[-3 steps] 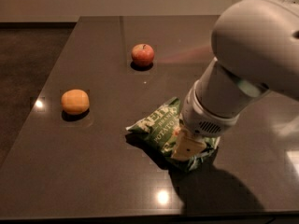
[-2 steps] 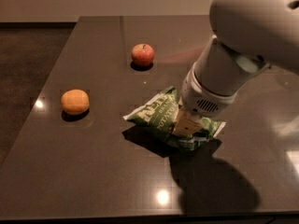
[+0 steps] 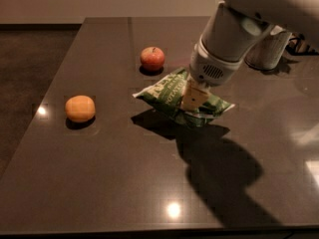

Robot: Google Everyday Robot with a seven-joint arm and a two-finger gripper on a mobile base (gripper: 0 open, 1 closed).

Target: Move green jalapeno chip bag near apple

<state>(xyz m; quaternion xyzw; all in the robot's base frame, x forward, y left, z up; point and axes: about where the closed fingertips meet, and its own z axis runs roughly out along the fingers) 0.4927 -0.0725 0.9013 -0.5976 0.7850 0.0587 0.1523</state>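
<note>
The green jalapeno chip bag is glossy green with white lettering. It hangs a little above the dark table, with its shadow on the surface beneath it. My gripper comes down from the upper right and is shut on the bag's middle. The apple, red with a short stem, sits on the table just beyond and to the left of the bag. A small gap separates the bag's near corner from the apple.
A round orange-yellow fruit lies at the left of the table. A pale cylindrical object stands at the back right, partly behind my arm. The table's left edge runs diagonally; its front edge lies at the bottom.
My gripper has carried the bag away from the front of the table toward the apple. The bag now hangs closer to the apple; both fruits stay put.
</note>
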